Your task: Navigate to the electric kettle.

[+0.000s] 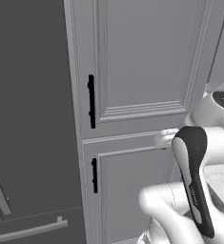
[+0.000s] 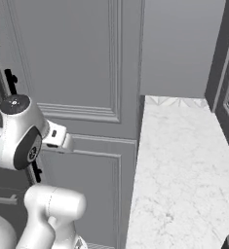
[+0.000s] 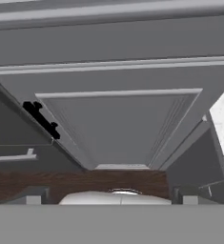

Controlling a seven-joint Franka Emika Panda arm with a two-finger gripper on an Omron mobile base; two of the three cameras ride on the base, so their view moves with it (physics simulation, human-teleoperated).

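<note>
Grey cabinet doors [image 1: 142, 62] stood at twelve o'clock, marble desk [image 2: 179, 165] at three – no kettle on what showed of it. Claw's opening was wide. Driving on risked the folded arm striking the cabinet – it sat close

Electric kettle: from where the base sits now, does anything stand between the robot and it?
The kettle's position cannot be told from these views, so no blocker can be confirmed. Directly ahead stands a tall grey cabinet with black handles. To the right a marble counter begins beside the cabinet; its visible stretch bears nothing.
</note>
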